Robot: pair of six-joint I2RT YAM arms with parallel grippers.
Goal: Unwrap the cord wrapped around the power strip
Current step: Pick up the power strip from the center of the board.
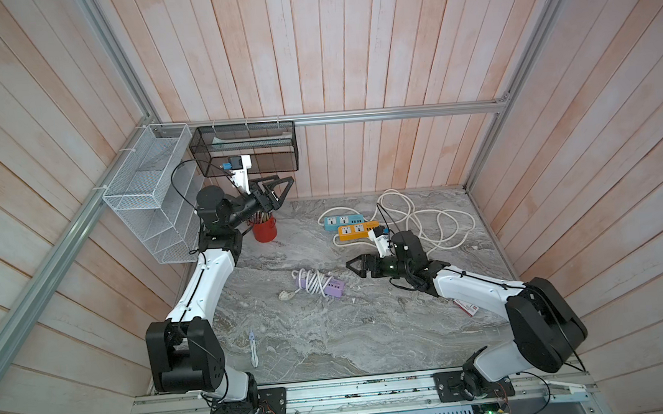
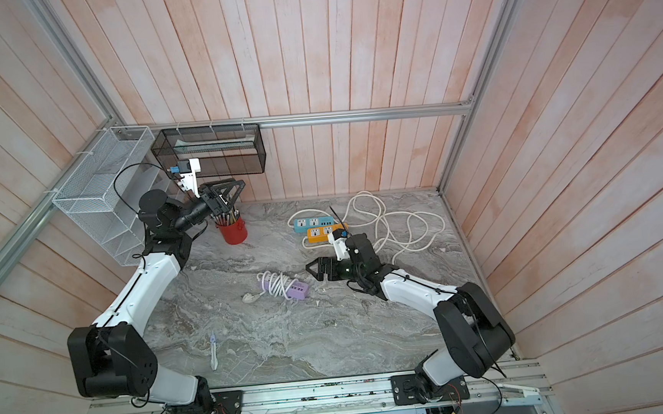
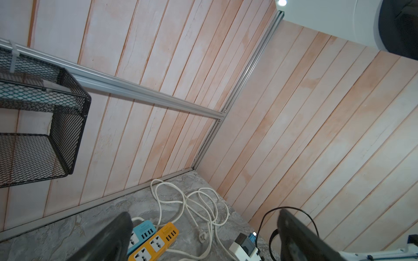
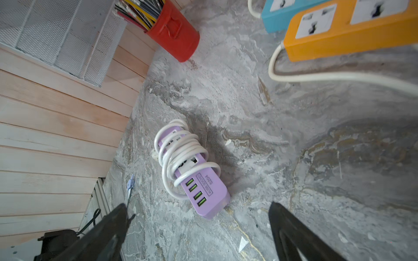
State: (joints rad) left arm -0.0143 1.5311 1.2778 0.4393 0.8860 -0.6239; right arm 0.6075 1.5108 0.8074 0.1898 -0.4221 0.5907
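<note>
1. Lying just to 9 o'clock of the centre of the table [image 1: 331, 336], the purple power strip [image 1: 321, 286] rests flat, its USB end toward 3 o'clock and its plug [image 1: 286, 295] on the marble just off its 9 o'clock end.
2. The white cord [image 4: 178, 153] is wound in several loose turns around the strip's middle and far half; the socket end nearest the right wrist camera is bare.
3. Handling, as I judge it: the strip is a light, rigid plastic block that will slide on the smooth top if tugged. The cord is springy and rubbery, so it should grip well but may recoil.
4. Best holds: pin or pinch the bare USB end with one claw, and take the plug or the outermost turn with the other.
5. The right gripper [image 4: 198, 204] hovers at about 2 o'clock of the strip, jaws spread wide and holding nothing.
6. The left gripper [image 3: 202, 214] is raised at 10 o'clock, above the red cup [image 1: 264, 230], also spread wide and holding nothing.
7. Containers: the red cup holds a bunch of pencils [image 4: 140, 11]. The black mesh basket [image 1: 246, 148] on the 12 o'clock wall holds something flat and pale, possibly paper. The white wire rack [image 1: 149, 188] at 9 o'clock shows nothing inside.
</note>
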